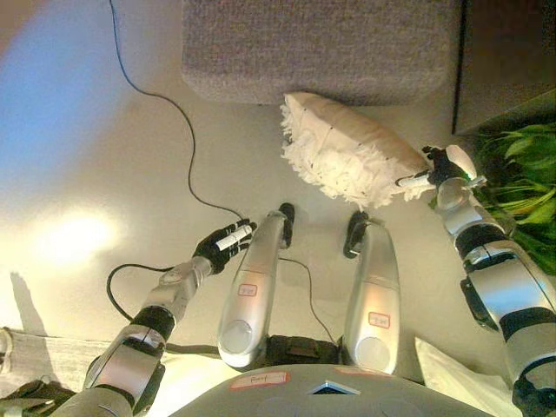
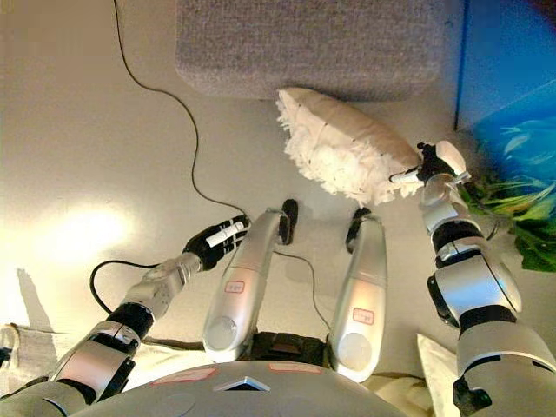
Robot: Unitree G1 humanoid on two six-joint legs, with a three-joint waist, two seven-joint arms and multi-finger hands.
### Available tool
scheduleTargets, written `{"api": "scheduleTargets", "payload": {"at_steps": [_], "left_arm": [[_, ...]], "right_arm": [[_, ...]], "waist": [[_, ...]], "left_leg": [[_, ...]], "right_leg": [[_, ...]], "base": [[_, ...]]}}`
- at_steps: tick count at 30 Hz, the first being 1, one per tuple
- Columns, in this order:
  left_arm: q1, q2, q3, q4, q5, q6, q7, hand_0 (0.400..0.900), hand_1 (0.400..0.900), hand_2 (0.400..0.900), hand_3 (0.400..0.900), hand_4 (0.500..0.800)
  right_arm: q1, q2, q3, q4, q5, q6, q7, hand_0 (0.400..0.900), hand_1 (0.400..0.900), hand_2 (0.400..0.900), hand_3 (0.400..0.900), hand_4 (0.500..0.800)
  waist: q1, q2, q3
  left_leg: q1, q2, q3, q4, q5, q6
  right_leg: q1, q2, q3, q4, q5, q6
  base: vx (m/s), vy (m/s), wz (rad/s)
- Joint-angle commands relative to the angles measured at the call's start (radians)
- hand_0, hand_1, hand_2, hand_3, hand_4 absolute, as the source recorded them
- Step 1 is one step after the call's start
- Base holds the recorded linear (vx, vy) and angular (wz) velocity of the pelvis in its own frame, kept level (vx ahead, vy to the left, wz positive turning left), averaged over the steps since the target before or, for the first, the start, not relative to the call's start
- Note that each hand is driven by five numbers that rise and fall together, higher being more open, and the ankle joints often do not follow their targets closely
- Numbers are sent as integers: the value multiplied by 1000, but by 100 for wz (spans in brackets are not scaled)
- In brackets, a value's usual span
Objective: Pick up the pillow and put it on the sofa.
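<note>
A white fluffy pillow (image 1: 347,149) with a beige face lies tilted on the pale floor, its upper end touching the front edge of the grey sofa (image 1: 321,48). My right hand (image 1: 441,168) is at the pillow's lower right corner, with its fingers open at that corner and one white-tipped finger lying along the fringe. My left hand (image 1: 224,242) hangs low over the bare floor at the left, well away from the pillow, fingers relaxed and empty.
A green leafy plant (image 1: 521,182) stands right beside my right arm. A dark cabinet (image 1: 508,61) stands at the sofa's right. Pale cloth lies on the floor at the lower left (image 1: 35,365) and lower right (image 1: 452,373).
</note>
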Motion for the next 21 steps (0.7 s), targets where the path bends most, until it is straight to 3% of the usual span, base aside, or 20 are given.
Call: {"api": "scheduleTargets", "payload": {"at_steps": [1,6,12,16,21], "left_arm": [[93,25,1,-50,-73,-63,-35,900,900,900,900,800],[126,27,6,-88,-139,-96,-63,900,900,900,900,800],[154,49,20,-151,-238,-145,-84,900,900,900,900,800],[161,66,39,-208,-314,-154,-121,900,900,900,900,800],[142,86,42,-294,-366,-171,-118,900,900,900,900,800]], "right_arm": [[-55,-96,42,-19,2,-7,-20,900,900,900,900,800],[-127,-129,66,-10,-8,0,-9,900,900,900,900,800],[-271,-182,141,18,-23,18,78,900,900,900,900,800],[-350,-206,194,24,-21,37,132,900,900,900,900,800],[-439,-221,260,42,-36,60,190,900,900,900,900,800]], "waist": [[12,16,-26],[17,38,-9],[26,70,8],[37,80,20],[58,93,32]], "left_leg": [[41,-2,48,37,-144,84],[-41,0,60,140,-165,91],[-161,5,72,264,-186,99],[-239,7,74,349,-205,101],[-319,2,71,433,-226,99]], "right_leg": [[48,15,-56,64,-130,-86],[-27,14,-39,151,-150,-98],[-145,22,-7,282,-182,-113],[-219,26,3,383,-219,-127],[-299,21,16,487,-252,-138]], "base": [[-7,91,-1],[-12,67,0],[-59,39,5],[-76,0,6],[-83,-31,10]]}}
